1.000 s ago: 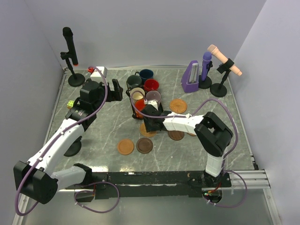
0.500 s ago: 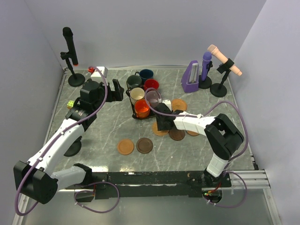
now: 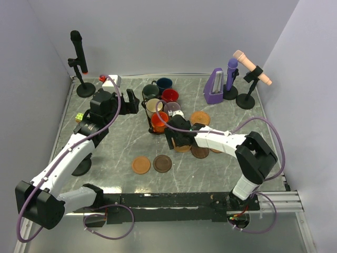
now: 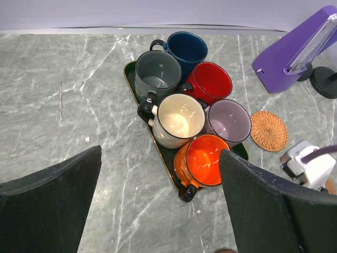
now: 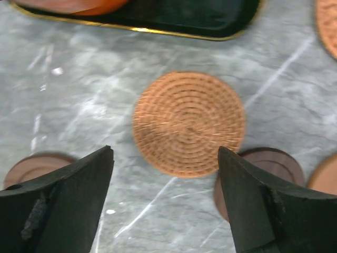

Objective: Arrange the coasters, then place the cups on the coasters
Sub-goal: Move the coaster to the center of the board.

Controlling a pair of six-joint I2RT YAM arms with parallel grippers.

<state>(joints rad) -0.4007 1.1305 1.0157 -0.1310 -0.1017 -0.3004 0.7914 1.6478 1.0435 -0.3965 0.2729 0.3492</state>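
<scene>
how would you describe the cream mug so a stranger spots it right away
Look at the black tray in the middle of the marble table, packed with six mugs. The cream cup sits mid-tray, between the grey-green cup and the orange cup. It is the only near-white one; the rest are darker or strongly coloured.

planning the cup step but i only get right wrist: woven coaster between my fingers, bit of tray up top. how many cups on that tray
observer: six cups, all packed together on the tray.
operator: ok, left arm carrying anything
observer: no, the left fingers are wide open and empty, hanging just left of the tray.
</scene>
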